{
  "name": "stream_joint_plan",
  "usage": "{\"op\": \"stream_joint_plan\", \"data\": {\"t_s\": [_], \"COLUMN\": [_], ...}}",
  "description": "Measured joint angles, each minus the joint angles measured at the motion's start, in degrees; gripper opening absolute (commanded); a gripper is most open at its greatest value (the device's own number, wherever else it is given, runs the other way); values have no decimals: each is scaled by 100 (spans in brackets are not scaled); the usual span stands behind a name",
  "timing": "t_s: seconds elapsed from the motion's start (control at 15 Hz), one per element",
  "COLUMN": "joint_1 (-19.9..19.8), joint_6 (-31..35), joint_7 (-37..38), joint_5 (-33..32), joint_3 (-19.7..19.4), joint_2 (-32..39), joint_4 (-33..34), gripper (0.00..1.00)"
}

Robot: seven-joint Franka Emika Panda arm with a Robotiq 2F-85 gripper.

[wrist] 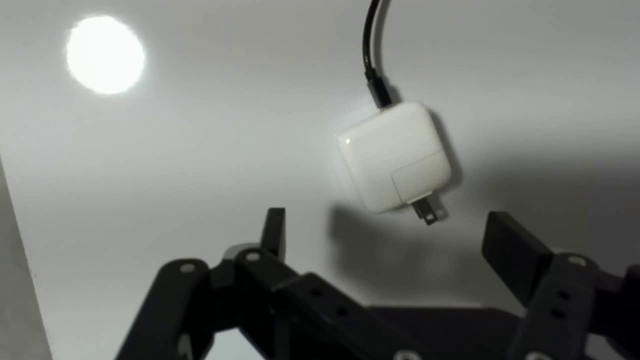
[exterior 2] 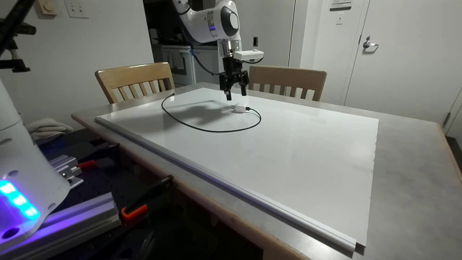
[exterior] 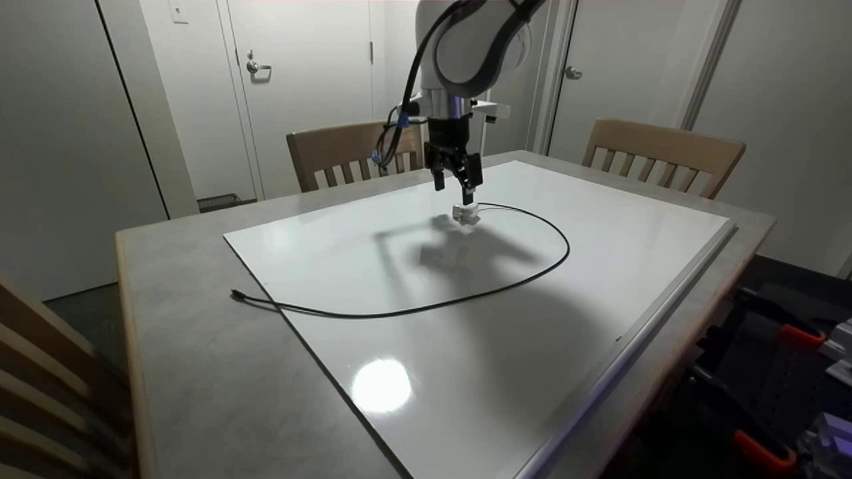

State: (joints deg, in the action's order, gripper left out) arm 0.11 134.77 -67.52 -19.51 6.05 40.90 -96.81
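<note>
One white wall charger [wrist: 395, 155] lies on a whiteboard [exterior 2: 310, 151] spread across the table [exterior 2: 408, 180], a black cable [wrist: 369, 40] plugged into one side and a metal prong [wrist: 424, 211] jutting from the opposite side. Above hangs your hand [exterior 2: 236, 95], spread wide, with nothing between its fingers [wrist: 274, 230]. In both exterior views it sits over the board close to the charger, apparently clear of it; in the wrist view the charger lies mostly ahead of the gap, at a slant to it. The cable loops away to a loose end [exterior: 237, 295] past the board's edge. This looks like the approach, no grip yet made. Your next move would likely call for centering over the charger, turning slightly to match its sides, then lowering clear of the cable.
</note>
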Motion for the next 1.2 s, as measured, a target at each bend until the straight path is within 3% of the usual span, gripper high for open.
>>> {"op": "stream_joint_plan", "data": {"t_s": [0.67, 1.2], "joint_1": [3, -330], "joint_6": [-95, 314], "joint_7": [-66, -1034], "joint_5": [11, 105], "joint_3": [-18, 7], "joint_2": [-19, -20], "joint_4": [40, -123], "gripper": [100, 100]}}
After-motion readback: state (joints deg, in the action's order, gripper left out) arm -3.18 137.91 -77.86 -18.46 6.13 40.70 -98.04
